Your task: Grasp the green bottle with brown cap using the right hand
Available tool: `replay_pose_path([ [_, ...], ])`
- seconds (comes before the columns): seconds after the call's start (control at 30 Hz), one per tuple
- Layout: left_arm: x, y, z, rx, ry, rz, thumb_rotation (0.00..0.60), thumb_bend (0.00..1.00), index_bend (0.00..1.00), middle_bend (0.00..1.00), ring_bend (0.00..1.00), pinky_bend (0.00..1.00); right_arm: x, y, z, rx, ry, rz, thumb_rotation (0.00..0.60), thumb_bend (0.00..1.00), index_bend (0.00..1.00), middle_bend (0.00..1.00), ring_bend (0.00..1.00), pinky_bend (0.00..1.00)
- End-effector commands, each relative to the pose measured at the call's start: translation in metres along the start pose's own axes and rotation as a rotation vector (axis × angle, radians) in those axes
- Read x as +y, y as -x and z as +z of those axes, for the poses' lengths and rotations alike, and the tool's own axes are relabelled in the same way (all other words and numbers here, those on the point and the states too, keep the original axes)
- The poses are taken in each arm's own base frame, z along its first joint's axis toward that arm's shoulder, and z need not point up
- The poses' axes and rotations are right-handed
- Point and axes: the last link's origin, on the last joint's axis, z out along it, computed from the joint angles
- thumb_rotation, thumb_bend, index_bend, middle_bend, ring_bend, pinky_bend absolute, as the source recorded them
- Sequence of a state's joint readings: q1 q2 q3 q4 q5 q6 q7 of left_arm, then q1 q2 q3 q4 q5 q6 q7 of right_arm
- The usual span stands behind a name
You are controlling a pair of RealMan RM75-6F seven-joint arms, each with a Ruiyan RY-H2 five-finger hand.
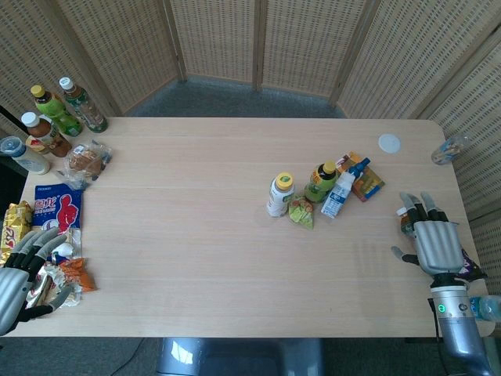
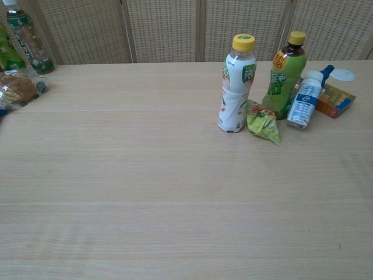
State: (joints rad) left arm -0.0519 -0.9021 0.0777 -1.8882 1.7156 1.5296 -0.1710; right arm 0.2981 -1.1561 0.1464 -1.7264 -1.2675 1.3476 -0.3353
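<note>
Hovering well above the near right part of the wooden table (image 1: 203, 235), the right hand (image 1: 434, 239) is seen with fingers spread and nothing held. Well apart from it, up and to its left, the green bottle with brown cap (image 1: 320, 182) stands upright. A small white bottle with blue label (image 1: 338, 196) leans just beside that bottle on the hand's side, with an orange and blue carton (image 1: 362, 177) behind it. Further from the hand stand a white bottle with yellow cap (image 1: 279, 194) and a crumpled green wrapper (image 1: 300, 211). The left hand (image 1: 19, 274) hovers open above snack packets (image 1: 59, 207) at the far left edge.
</note>
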Motion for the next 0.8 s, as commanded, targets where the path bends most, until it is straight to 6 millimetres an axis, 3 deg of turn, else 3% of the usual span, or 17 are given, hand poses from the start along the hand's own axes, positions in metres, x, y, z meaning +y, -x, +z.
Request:
replay_pose_path([
  [0.03, 0.0, 0.001, 0.001, -0.001, 0.0, -0.002, 0.6, 0.35, 0.11, 0.07, 0.0, 0.0, 0.0, 0.001, 0.0, -0.004, -0.002, 0.008, 0.579, 0.15, 0.0, 0.14, 0.02, 0.25],
  [0.47, 0.003, -0.004, -0.003, 0.012, 0.012, -0.004, 0.6, 0.35, 0.11, 0.06, 0.0, 0.0, -0.005, -0.005, 0.006, 0.001, -0.019, 0.216, 0.583, 0.15, 0.0, 0.14, 0.02, 0.25],
  [0.8, 0.001, -0.003, -0.003, 0.007, 0.005, -0.008, 0.6, 0.35, 0.11, 0.06, 0.0, 0.0, -0.019, 0.009, 0.046, -0.024, -0.052, 0.455, 0.584, 0.15, 0.0, 0.12, 0.0, 0.25],
])
